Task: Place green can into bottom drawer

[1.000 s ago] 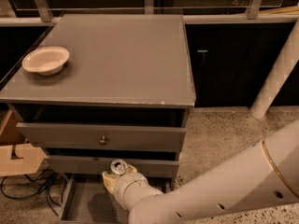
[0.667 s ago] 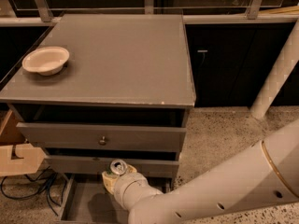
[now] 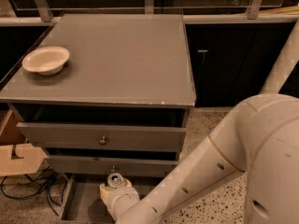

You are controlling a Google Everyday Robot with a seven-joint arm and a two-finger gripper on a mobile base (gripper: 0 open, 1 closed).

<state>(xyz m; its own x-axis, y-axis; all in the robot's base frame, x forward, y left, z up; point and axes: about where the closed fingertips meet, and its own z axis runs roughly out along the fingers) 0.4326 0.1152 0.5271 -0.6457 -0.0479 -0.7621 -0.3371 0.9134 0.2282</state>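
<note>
Cabinet (image 3: 117,55): grey, three drawers, flat top.
Bowl (image 3: 46,60): cream, on the cabinet top near its left edge.
Upper two drawers: both slightly pulled out, each with a small round knob (image 3: 103,140).
Bottom drawer (image 3: 83,205): pulled well out, plain grey floor showing.
Can (image 3: 114,179): upright, silver top with pull tab facing up, above the bottom drawer's open interior and just in front of the second drawer's face.
Gripper (image 3: 115,188): low over the bottom drawer, its yellowish fingers closed around the can's body.
Arm (image 3: 201,171): white, reaching in from the lower right.
Box (image 3: 18,158): cardboard, left of the cabinet.
Cables (image 3: 32,190): on the speckled floor below the box.
</note>
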